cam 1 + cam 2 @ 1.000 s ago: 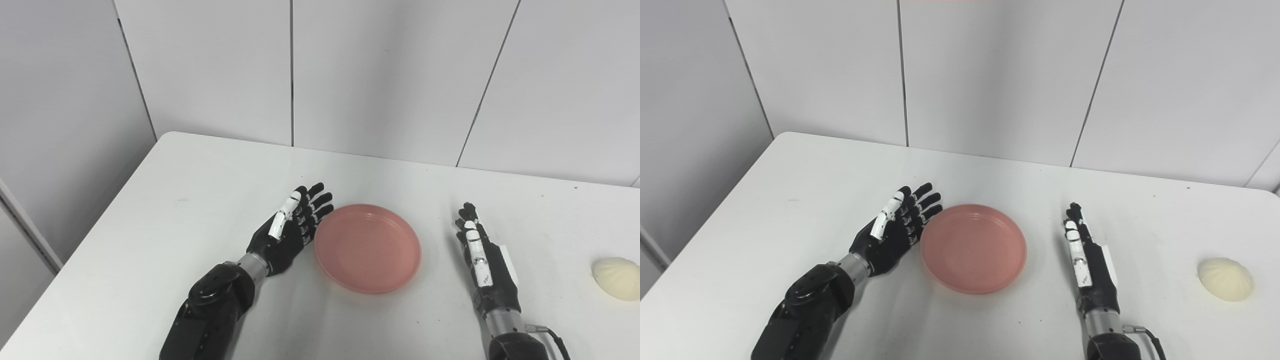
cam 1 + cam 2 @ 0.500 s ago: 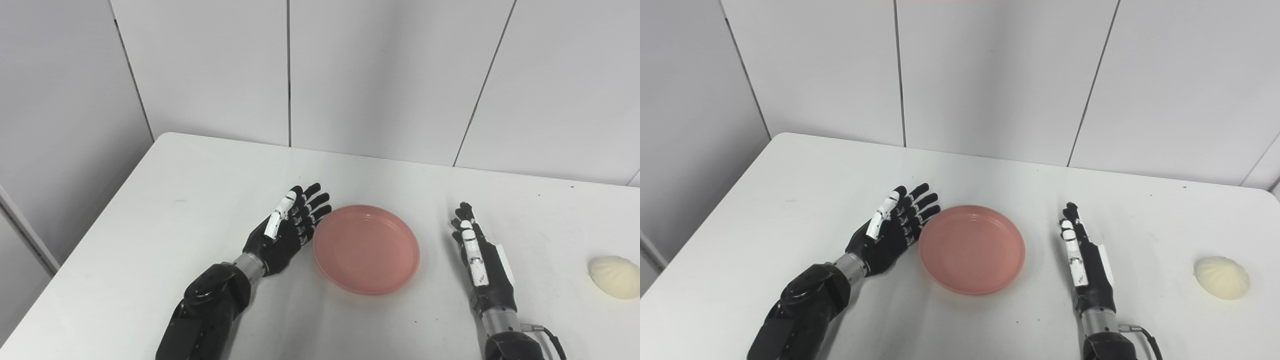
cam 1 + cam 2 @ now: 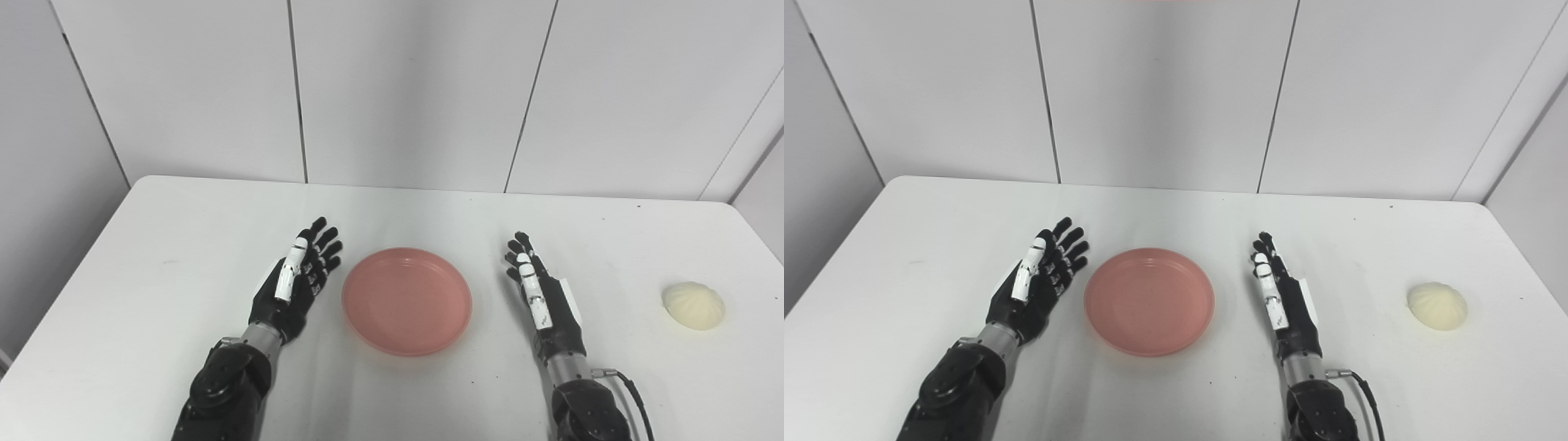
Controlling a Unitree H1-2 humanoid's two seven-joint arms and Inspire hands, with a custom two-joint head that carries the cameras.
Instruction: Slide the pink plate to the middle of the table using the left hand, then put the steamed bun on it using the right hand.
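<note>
so far the first step looks finished, judging from how things lie: the pink plate (image 3: 407, 301) sits about mid-table, empty, between the two hands. going left to right, the left hand (image 3: 296, 283) rests just beside the plate's left rim, apart from it, its fingers (image 3: 323, 240) spread and straight, holding nothing. the plate lies flat, clear of both hands. to its right the right hand (image 3: 542, 296) stands edge-on with its fingers (image 3: 521, 246) extended and close together but not curled, also holding nothing. well apart from it, farther right and near the table's right edge, sits the steamed bun (image 3: 693, 305), a pale pleated dome, untouched.

the step now in hand is probably the second one: the right hand has to swing out to the right, come down over the bun, close its fingers gently around the soft dome, then carry it back leftward and set it on the plate. squeezing too hard could dent it.

the table (image 3: 184, 245) is plain white with a few tiny dark specks and rounded far corners. behind it stand pale grey wall panels (image 3: 404, 92) with thin dark seams.
</note>
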